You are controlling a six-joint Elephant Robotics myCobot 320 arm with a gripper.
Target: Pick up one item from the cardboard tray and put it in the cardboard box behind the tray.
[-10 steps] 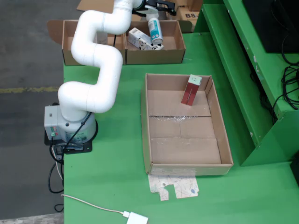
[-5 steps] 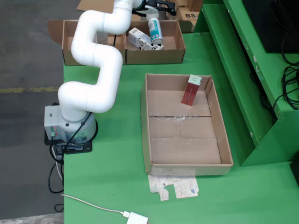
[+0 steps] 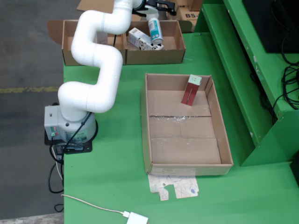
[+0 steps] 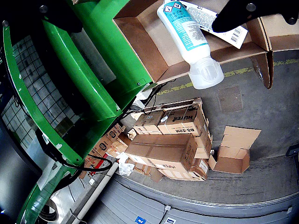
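Spreading across most of the fixed overhead view, the green-painted surface [image 3: 117, 186] carried everything else. On it, right of centre in that view, lay the wide shallow brown cardboard tray [image 3: 147, 135], open-topped, with a strip of clear tape across its floor. The white jointed robot arm [image 3: 100, 56] rose from its grey base at the left edge of the surface and bent up toward the top of the view. At the far edge of the surface stood the brown cardboard box [image 3: 154, 57] with a divider down its middle, well apart from the tray. The black gripper [image 3: 159, 9] hung over the right-hand compartment of that box, and its fingers were open around the white plastic bottle with a teal label [image 3: 154, 28], which leaned cap-up in that compartment. Beside the bottle, inside the same compartment, a white printed carton [image 3: 140, 39] lay tilted. In the gripper-mounted view the bottle [image 4: 184, 32] ran diagonally with its translucent cap [image 4: 205, 72] lowest, one black finger [image 4: 238, 16] crossing just beside it, and the box wall [image 4: 140, 42] behind. In the tray's far right corner a small red-and-green carton [image 3: 191, 89] leaned against the far wall. A flattened printed paper scrap [image 3: 174, 185] lay just beside the tray's near wall, and a white cable with a plug [image 3: 135, 218] lay at the near edge of the surface.
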